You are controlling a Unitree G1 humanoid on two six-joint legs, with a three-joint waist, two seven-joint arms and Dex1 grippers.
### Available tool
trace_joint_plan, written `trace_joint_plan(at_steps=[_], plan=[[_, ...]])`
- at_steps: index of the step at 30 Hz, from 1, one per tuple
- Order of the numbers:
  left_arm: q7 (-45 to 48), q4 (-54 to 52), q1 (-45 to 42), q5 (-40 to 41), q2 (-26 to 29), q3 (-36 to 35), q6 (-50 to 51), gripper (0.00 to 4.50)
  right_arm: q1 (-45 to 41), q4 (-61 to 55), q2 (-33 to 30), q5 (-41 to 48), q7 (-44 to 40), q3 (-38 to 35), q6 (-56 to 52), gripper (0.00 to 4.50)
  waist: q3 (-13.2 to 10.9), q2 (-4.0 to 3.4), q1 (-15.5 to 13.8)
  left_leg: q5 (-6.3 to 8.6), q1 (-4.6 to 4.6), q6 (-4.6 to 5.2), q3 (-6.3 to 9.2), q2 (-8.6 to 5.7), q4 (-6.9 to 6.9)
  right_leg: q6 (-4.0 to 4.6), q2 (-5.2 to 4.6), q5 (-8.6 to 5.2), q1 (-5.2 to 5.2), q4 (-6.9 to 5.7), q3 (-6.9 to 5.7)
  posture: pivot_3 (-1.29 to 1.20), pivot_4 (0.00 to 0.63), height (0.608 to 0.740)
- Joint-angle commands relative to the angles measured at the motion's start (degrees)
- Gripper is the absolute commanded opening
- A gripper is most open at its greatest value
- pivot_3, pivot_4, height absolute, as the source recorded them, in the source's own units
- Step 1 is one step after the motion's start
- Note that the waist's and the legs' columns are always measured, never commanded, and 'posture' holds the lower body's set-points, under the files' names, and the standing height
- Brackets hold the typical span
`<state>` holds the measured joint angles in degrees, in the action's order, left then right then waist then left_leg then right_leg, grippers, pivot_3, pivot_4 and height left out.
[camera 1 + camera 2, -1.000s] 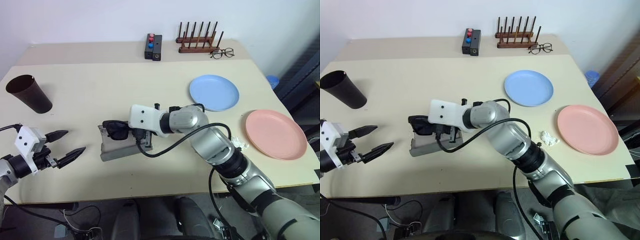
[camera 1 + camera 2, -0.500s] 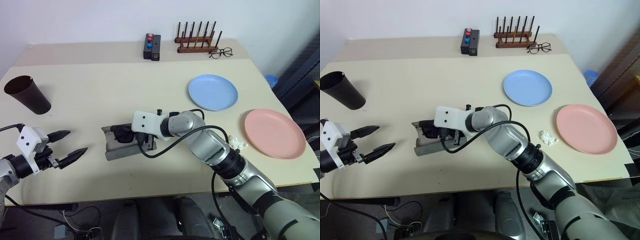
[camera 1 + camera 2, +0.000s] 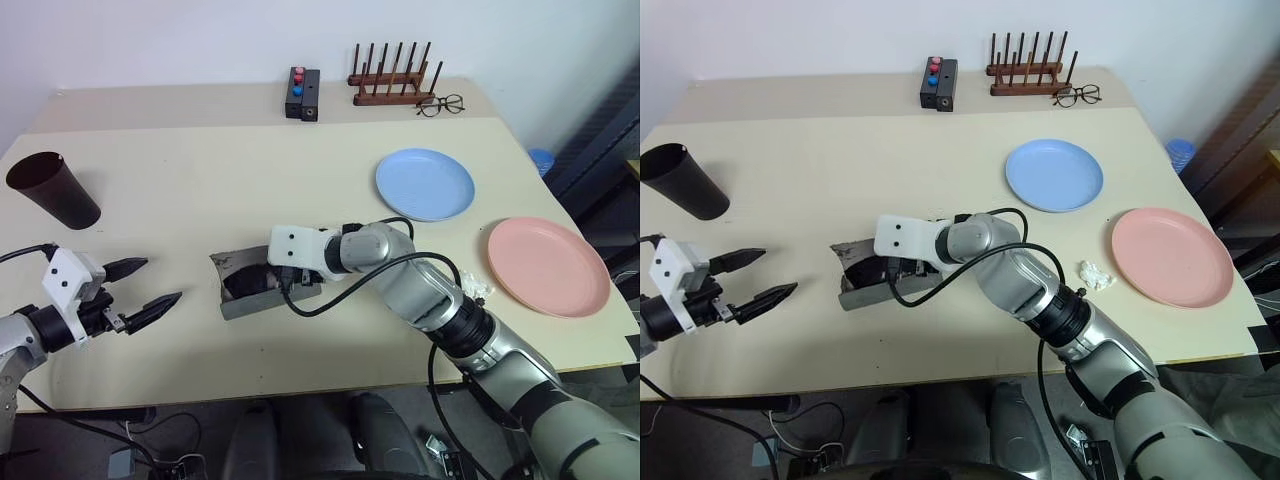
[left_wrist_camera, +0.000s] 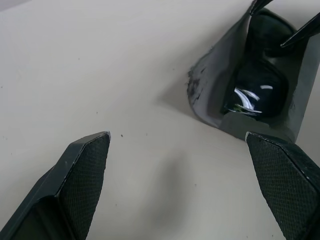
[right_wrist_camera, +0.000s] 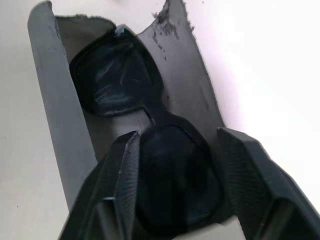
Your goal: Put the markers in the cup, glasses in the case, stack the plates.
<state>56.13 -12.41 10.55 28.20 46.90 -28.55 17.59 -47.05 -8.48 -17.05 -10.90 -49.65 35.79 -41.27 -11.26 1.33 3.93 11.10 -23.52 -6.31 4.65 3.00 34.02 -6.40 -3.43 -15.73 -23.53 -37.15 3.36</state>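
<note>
The black sunglasses (image 5: pixel 150 145) lie inside the grey case (image 3: pixel 268 303), which sits open at the middle of the table. My right gripper (image 5: pixel 177 134) is open and reaches into the case, one finger on each side of the nearer lens, the far finger clear of it. To the left of the case, my left gripper (image 3: pixel 162 279) hovers low over the bare table, open and empty. The dark cup (image 3: pixel 50 190) stands at the far left. At the right are the light blue plate (image 3: pixel 425 184) and, nearer the edge, the pink plate (image 3: pixel 548 266), side by side. The markers are out of view.
At the back edge stand a small black box with red and blue buttons (image 3: pixel 300 93), a wooden peg rack (image 3: pixel 390 85) and clear-lens eyeglasses (image 3: pixel 443 104). A crumpled white scrap (image 3: pixel 478 288) lies between my right arm and the pink plate.
My right gripper has brought the glasses from above the case's left end down into the case, and its fingers have spread apart. The left gripper has shifted slightly toward the case.
</note>
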Motion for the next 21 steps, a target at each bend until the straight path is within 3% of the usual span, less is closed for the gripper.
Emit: trace_joint_plan(at_steps=[1,10,16,19,21], plan=[[-0.40,-1.65,0.23,0.92,-0.07,-0.96,0.32,4.50,-0.67,-2.95,0.69,2.32,-0.75,-2.80,-0.56,2.20,0.00,0.00,0.00,0.00,0.00,0.00,0.00,0.00,0.00,0.00,0.00,0.00,0.00,0.00,0.00,0.00,0.150,0.740],[-3.34,-1.79,-2.22,2.58,-1.60,-0.95,2.81,4.50,0.58,-7.66,-2.24,9.94,-3.35,-9.34,-1.42,2.20,0.00,0.01,-0.19,0.00,-0.01,0.00,0.00,0.00,0.00,0.00,-0.01,0.00,0.02,0.02,0.00,0.00,0.150,0.740],[-3.22,-0.02,-3.89,1.33,-1.46,0.31,1.82,4.50,2.42,-5.88,-2.19,9.95,-0.46,-9.29,0.62,2.20,0.00,0.00,0.08,0.00,-0.01,0.00,0.00,0.00,-0.04,0.00,0.00,0.00,-0.02,0.01,0.00,0.00,0.150,0.740],[-3.11,1.02,-4.96,0.85,-1.32,0.66,1.28,4.50,2.95,-3.70,-1.67,8.85,0.49,-7.39,3.09,1.31,0.00,0.00,0.08,0.00,-0.01,0.00,0.00,0.01,-0.05,0.00,0.02,0.00,-0.03,0.01,0.00,0.00,0.150,0.740],[-2.96,1.36,-5.18,0.82,-1.24,0.55,1.16,4.50,3.03,-2.19,-1.39,7.96,1.31,-6.47,4.58,0.31,0.00,0.00,0.04,0.00,-0.01,0.00,0.00,0.00,-0.04,0.00,0.01,0.00,-0.03,0.03,0.00,0.00,0.150,0.740]])
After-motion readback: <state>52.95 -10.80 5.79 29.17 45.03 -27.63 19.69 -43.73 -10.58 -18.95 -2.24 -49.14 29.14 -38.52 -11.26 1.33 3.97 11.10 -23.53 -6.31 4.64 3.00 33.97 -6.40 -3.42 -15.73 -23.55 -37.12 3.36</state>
